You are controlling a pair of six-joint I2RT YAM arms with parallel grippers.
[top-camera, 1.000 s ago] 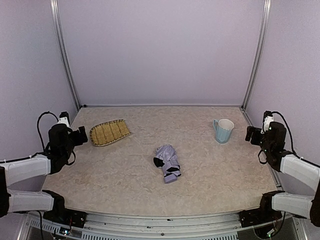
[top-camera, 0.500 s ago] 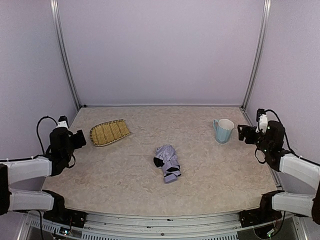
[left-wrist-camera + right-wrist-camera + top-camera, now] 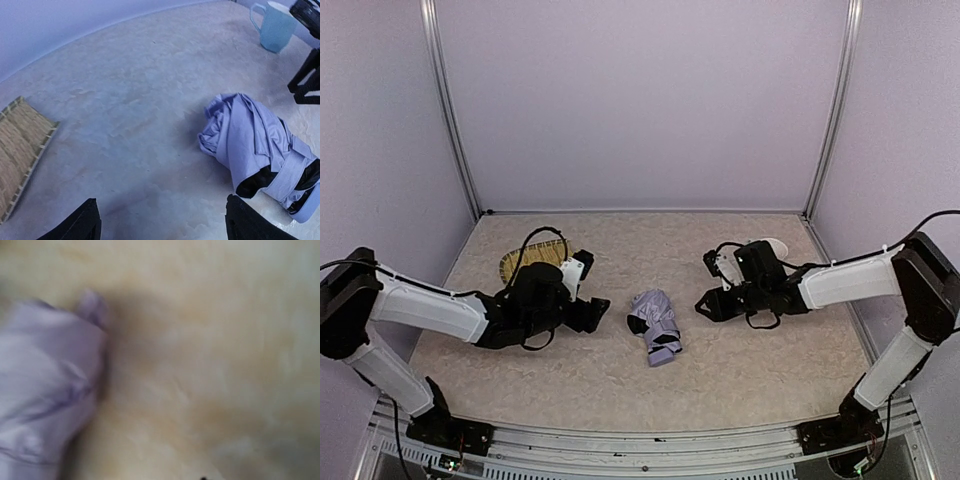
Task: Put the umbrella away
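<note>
The umbrella (image 3: 654, 326) lies folded up at the middle of the table (image 3: 620, 395), between the two arms. Its long axis runs from far-left to near-right, and nothing touches it. It is a loose bundle of pale lavender fabric with black lining showing near the strap (image 3: 286, 175) that binds its near end. The far end is puffed and rumpled, so a pinch there would likely catch only cloth and let the rest sag or unfurl. It looks light. The fabric is probably slick and soft, and stiffness comes only from the folded ribs and shaft inside. The better hold seems to be across the strapped waist, where the bundle is tightest and the jaws can bear on the hard core, or on the lavender end piece at the near-right tip, which may be the handle. The left gripper (image 3: 160, 231) hovers just left of the umbrella with its fingers spread wide and nothing between them. The right gripper (image 3: 706, 305) sits just right of the umbrella and holds nothing, its jaws slightly parted, though whether they are moving I cannot tell, because its wrist view is blurred. A woven bamboo tray (image 3: 20, 145) lies far-left and a pale blue mug (image 3: 275, 25) far-right, both well apart from the bundle.
</note>
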